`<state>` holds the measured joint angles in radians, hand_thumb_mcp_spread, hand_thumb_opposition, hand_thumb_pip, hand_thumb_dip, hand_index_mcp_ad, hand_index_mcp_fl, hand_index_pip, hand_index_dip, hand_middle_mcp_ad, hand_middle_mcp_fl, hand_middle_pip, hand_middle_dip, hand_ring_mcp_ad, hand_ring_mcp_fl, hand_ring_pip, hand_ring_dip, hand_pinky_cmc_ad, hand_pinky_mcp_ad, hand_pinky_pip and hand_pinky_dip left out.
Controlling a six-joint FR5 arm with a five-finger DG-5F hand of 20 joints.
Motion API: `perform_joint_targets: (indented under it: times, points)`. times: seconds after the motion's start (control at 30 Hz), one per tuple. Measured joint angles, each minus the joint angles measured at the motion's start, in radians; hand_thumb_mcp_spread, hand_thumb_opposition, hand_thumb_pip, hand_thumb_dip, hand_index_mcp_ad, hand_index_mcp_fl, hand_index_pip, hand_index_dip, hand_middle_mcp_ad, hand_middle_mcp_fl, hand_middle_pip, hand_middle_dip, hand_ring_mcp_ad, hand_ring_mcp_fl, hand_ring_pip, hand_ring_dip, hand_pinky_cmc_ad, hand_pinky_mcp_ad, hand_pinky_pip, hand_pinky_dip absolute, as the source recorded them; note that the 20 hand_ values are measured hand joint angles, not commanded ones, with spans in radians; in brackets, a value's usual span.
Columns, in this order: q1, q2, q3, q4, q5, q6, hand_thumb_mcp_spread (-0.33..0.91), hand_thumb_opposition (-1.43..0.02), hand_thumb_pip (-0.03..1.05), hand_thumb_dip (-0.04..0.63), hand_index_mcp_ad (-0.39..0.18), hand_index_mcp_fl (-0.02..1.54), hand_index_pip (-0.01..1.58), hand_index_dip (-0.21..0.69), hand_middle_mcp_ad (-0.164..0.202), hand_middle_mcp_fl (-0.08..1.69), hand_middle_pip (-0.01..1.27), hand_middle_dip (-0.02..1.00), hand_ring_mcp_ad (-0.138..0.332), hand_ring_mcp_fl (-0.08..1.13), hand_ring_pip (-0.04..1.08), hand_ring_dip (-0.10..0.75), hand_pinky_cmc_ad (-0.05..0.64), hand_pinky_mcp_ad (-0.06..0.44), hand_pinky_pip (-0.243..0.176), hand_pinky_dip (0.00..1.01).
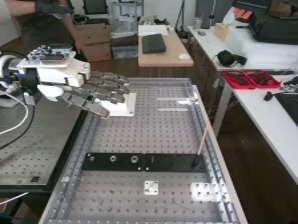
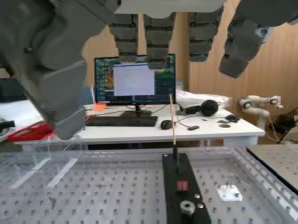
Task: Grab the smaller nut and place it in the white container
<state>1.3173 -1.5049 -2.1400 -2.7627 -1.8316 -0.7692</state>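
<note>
Judging approach as the step in hand: bring hand (image 1: 100, 93), open over the bench's (image 1: 150, 205) left edge, down square above smaller nut (image 1: 91, 158), on black bar (image 1: 174, 162) toward near left corner. Pinch opposite sides lightly, clear of larger nut (image 1: 113, 159). Squat, probably flat with bore upward; no marked long axis.

Black headphones (image 2: 209, 107) and a monitor (image 2: 136, 82) stand on a white desk (image 2: 226, 132), a dark keyboard (image 2: 122, 121) before the screen; cardboard boxes (image 1: 94, 44) sit on the floor.
</note>
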Motion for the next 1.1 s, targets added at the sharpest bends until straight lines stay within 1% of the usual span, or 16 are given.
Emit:
perform_joint_targets:
  times: [0.1, 0.17, 0.2, 0.37, 0.43, 0.57, 0.63, 0.8, 0.9, 0.97, 1.1]
  points:
    - [-0.014, -0.016, -0.007, 0.015, -0.015, 0.000, 0.28, -0.79, 0.73, 0.159, -0.058, 0.04, 0.22, 0.209, 0.042, 0.05, 0.14, 0.20, 0.202, 0.00, 0.10, 0.079, 0.442, 0.328, -0.089, 0.21]
    - [-0.019, -0.022, -0.011, 0.023, -0.022, 0.000, 0.28, -0.82, 0.81, 0.162, -0.058, 0.04, 0.29, 0.209, 0.042, 0.05, 0.14, 0.20, 0.204, 0.00, 0.11, 0.079, 0.442, 0.330, -0.089, 0.20]
    - [-0.024, -0.028, -0.014, 0.030, -0.026, 0.000, 0.29, -0.82, 0.83, 0.175, -0.058, 0.04, 0.32, 0.209, 0.042, 0.05, 0.14, 0.20, 0.204, 0.00, 0.10, 0.079, 0.443, 0.328, -0.089, 0.20]
    - [-0.041, -0.055, -0.027, 0.061, -0.040, -0.005, 0.29, -0.83, 0.83, 0.222, -0.073, 0.04, 0.52, 0.215, 0.045, 0.05, 0.14, 0.20, 0.204, 0.00, 0.10, 0.079, 0.436, 0.328, -0.089, 0.19]
    - [-0.048, -0.064, -0.033, 0.074, -0.044, -0.008, 0.31, -0.85, 0.83, 0.237, -0.073, 0.04, 0.61, 0.215, 0.045, 0.05, 0.14, 0.20, 0.202, 0.00, 0.10, 0.079, 0.436, 0.328, -0.089, 0.19]
    - [-0.058, -0.081, -0.040, 0.085, -0.050, -0.015, 0.31, -0.85, 0.83, 0.241, -0.070, 0.03, 0.79, 0.211, 0.045, 0.05, 0.14, 0.21, 0.206, 0.00, 0.10, 0.075, 0.435, 0.328, -0.089, 0.19]
    - [-0.063, -0.090, -0.044, 0.090, -0.050, -0.027, 0.31, -0.85, 0.83, 0.241, -0.070, 0.02, 0.86, 0.211, 0.045, 0.05, 0.14, 0.21, 0.199, 0.00, 0.10, 0.079, 0.435, 0.330, -0.089, 0.19]
    - [-0.069, -0.104, -0.054, 0.106, -0.052, -0.039, 0.31, -0.85, 0.83, 0.239, -0.070, 0.01, 1.00, 0.211, 0.045, 0.05, 0.14, 0.21, 0.194, 0.00, 0.10, 0.075, 0.431, 0.330, -0.089, 0.19]
    - [-0.075, -0.114, -0.061, 0.120, -0.056, -0.046, 0.31, -0.85, 0.81, 0.239, -0.073, 0.00, 1.09, 0.215, 0.045, 0.05, 0.14, 0.21, 0.194, 0.00, 0.10, 0.079, 0.431, 0.330, -0.089, 0.19]
    - [-0.079, -0.120, -0.065, 0.126, -0.058, -0.049, 0.31, -0.85, 0.81, 0.239, -0.070, 0.00, 1.19, 0.211, 0.042, 0.05, 0.14, 0.21, 0.194, 0.00, 0.10, 0.079, 0.431, 0.330, -0.089, 0.18]
    - [-0.087, -0.133, -0.070, 0.138, -0.061, -0.056, 0.31, -0.84, 0.81, 0.239, -0.070, 0.01, 1.28, 0.215, 0.042, 0.05, 0.14, 0.21, 0.194, 0.00, 0.10, 0.079, 0.431, 0.328, -0.089, 0.18]
